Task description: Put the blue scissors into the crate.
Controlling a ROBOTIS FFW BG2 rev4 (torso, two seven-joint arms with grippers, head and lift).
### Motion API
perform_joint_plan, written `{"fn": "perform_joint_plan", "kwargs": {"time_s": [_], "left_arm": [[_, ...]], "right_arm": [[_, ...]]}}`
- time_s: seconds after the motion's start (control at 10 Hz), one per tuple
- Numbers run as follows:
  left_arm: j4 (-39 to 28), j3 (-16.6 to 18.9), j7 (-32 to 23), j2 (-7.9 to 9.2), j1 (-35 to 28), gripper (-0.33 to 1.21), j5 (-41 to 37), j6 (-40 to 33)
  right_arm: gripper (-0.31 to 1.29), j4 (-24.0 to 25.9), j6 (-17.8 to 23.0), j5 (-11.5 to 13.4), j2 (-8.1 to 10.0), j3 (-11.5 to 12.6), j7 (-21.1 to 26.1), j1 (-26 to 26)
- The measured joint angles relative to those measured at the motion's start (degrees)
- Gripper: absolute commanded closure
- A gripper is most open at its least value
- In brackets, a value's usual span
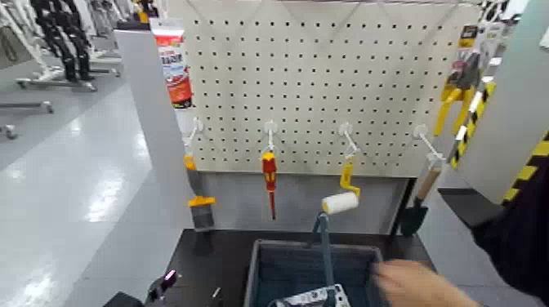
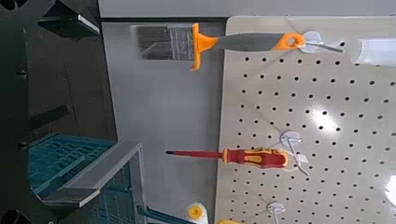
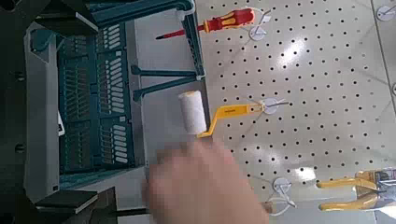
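Note:
The grey-blue crate point(image 1: 263, 273) stands on the dark table below the pegboard, its thin handle bar point(image 1: 325, 245) raised. It also shows in the left wrist view point(image 2: 89, 173) and the right wrist view point(image 3: 93, 93). A pale patterned object point(image 1: 314, 298) lies in the crate at the picture's bottom edge; I cannot tell what it is. The blue scissors are not to be made out in any view. My left gripper point(image 2: 56, 112) and right gripper point(image 3: 65, 107) hang low near the crate, fingers apart and empty. Part of the left arm point(image 1: 161, 287) shows at the bottom left.
A person's hand point(image 1: 417, 286) with a dark sleeve point(image 1: 519, 229) reaches over the crate from the right; it also shows in the right wrist view point(image 3: 196, 187). On the pegboard point(image 1: 327, 73) hang a paintbrush point(image 1: 198, 200), a red-and-yellow screwdriver point(image 1: 269, 175), a paint roller point(image 1: 341, 200) and yellow-handled pliers point(image 1: 454, 94).

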State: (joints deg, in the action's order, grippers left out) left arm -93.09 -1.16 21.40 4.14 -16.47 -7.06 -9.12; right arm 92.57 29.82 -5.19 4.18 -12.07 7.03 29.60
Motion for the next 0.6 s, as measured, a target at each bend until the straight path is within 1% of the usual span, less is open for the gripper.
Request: {"fn": "perform_joint_plan", "kwargs": {"time_s": [0.4,0.6], "left_arm": [[1.1,-0.5,-8.1,0.32,-3.4,0.11,1.1,-12.2],[3.1,-1.7,-12.3,0.58,-4.1,0.11,1.5,-18.9]], "right_arm": [[0.07,-0.3,0.6,0.0,-0.13,0.1,0.0,0.0],[0.07,-0.3,0.6,0.0,-0.11,0.0,0.0,0.0]]}}
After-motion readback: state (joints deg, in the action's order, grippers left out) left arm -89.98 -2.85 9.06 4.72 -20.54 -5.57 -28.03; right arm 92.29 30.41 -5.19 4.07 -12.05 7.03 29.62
